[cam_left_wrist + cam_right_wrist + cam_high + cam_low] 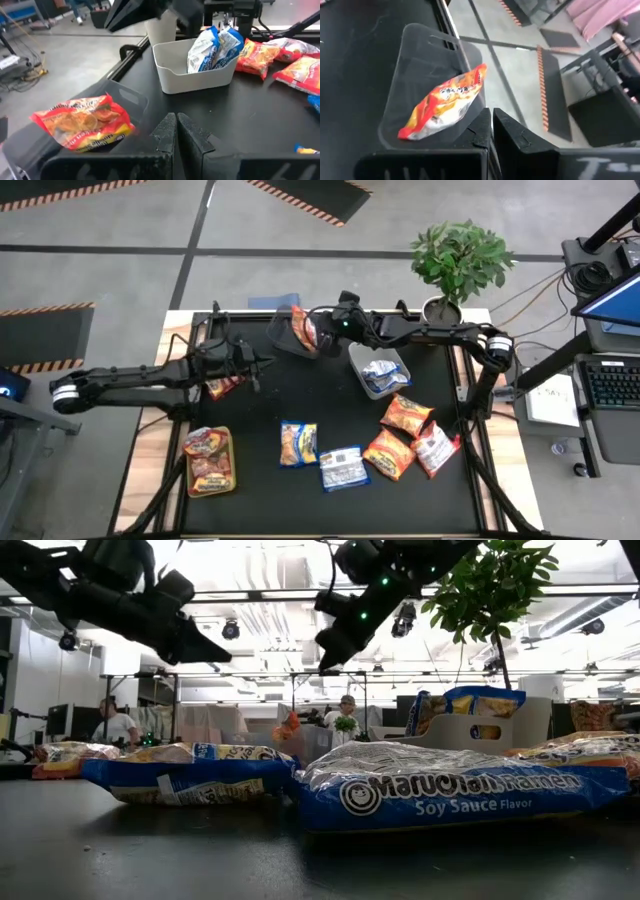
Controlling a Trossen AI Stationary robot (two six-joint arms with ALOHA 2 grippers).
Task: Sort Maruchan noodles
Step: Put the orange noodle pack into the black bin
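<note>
Inspected black table [330, 405], carrying three bins and loose ramen packets. Right arm found reaching across the far edge; right gripper [491, 131] poised over dark grey bin [285, 332] at far centre, fingers closed together, holding nothing. One orange packet [445, 102] observed lying inside that bin, tilted against its wall. Left arm noted extending from the left side; left gripper [176, 132] raised above the table left of centre, fingers pressed shut and empty, with a red-orange packet [222, 387] seen just beside it from above; whether touching, could not be told. Light grey bin [366, 378] recorded right of centre, holding blue-and-white packets [214, 47] standing upright. Yellow-green bin [211, 480] logged at near left, containing red-and-white packets [208, 455]. Remaining loose packets found on the near half of the table: two blue ones [320, 457] at centre, and a cluster of orange and pink-white ones [410, 438] to the right.
</note>
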